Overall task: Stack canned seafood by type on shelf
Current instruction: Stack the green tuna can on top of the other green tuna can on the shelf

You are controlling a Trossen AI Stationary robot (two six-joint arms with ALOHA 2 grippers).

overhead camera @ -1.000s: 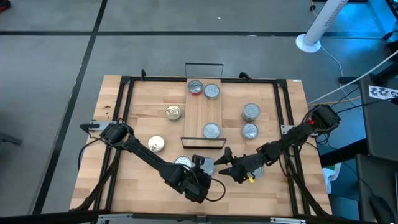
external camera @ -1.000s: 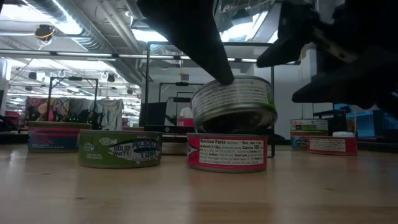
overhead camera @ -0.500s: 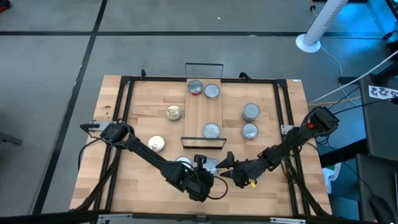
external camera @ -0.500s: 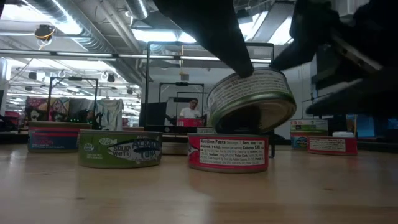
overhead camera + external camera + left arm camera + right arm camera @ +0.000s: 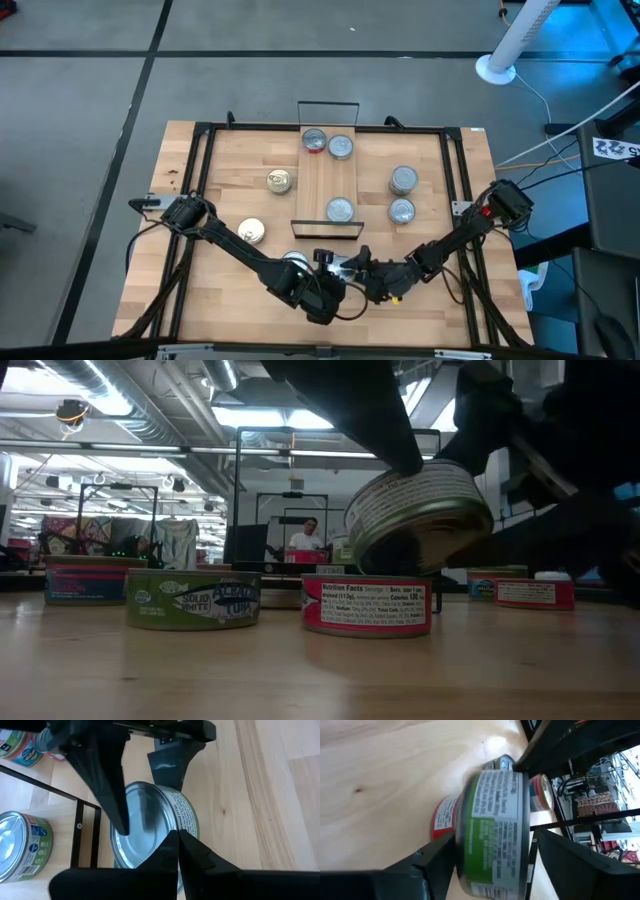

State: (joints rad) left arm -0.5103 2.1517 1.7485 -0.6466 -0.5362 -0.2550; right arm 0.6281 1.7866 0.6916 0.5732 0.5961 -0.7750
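A green-and-white labelled tin (image 5: 420, 515) sits tilted on a red-labelled tin (image 5: 365, 605) near the table's front edge, its left lower edge down on the red tin. My left gripper (image 5: 333, 263) is shut, its tips on the tilted tin. My right gripper (image 5: 358, 269) is open, with one finger under the tin (image 5: 495, 835) and one over its lid. The shelf (image 5: 330, 180), a narrow board with black wire ends, carries three tins (image 5: 340, 209). My left gripper presses its shut fingertips (image 5: 177, 837) on the tilted tin's upper rim (image 5: 405, 472), slanting down from the table's left. My right gripper comes in nearly level from the table's right. Its lower finger (image 5: 427, 862) lies against the tin's underside at the raised edge. The other finger (image 5: 570, 855) stands off the lid with a gap.
Loose tins stand on the table left of the shelf (image 5: 279, 181) (image 5: 251, 231) and right of it (image 5: 403, 179) (image 5: 401, 211). In the low view a green tuna tin (image 5: 193, 600) stands left of the stack. A black frame (image 5: 200, 150) runs around the tabletop.
My right gripper has gone toward the table's left and down, and its fingers now stand over and under the green-labelled tin. That tin has tipped further, its right side rising while its left lower edge stays on the red tin.
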